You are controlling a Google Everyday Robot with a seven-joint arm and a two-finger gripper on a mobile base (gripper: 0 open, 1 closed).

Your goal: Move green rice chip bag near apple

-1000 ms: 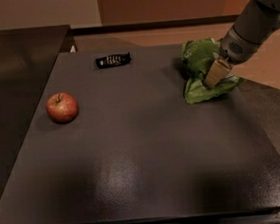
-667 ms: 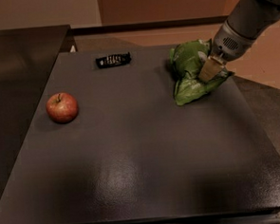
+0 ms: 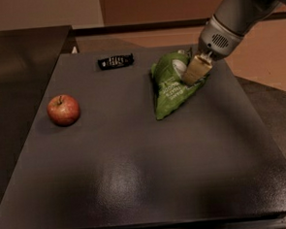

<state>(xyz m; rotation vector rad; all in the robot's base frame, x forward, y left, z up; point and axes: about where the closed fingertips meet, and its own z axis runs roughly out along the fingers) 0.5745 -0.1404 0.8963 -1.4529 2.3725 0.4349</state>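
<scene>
The green rice chip bag [image 3: 170, 85] is crinkled, bright green with white patches, and hangs tilted over the back right part of the dark table [image 3: 137, 175]. My gripper [image 3: 193, 73] is shut on the bag's upper right end, coming in from the upper right. The bag's lower tip points down toward the table. The red apple [image 3: 63, 110] with yellowish patches stands on the left side of the table, well to the left of the bag.
A small black wrapped snack bar lies near the table's back edge, between the apple and the bag. A dark counter [image 3: 18, 61] adjoins the table on the left. The floor drops away past the table's right edge.
My gripper has moved left with the green bag in it, away from the right edge toward the table's middle. The bag has lifted and unfolded. The apple and the snack bar have not moved.
</scene>
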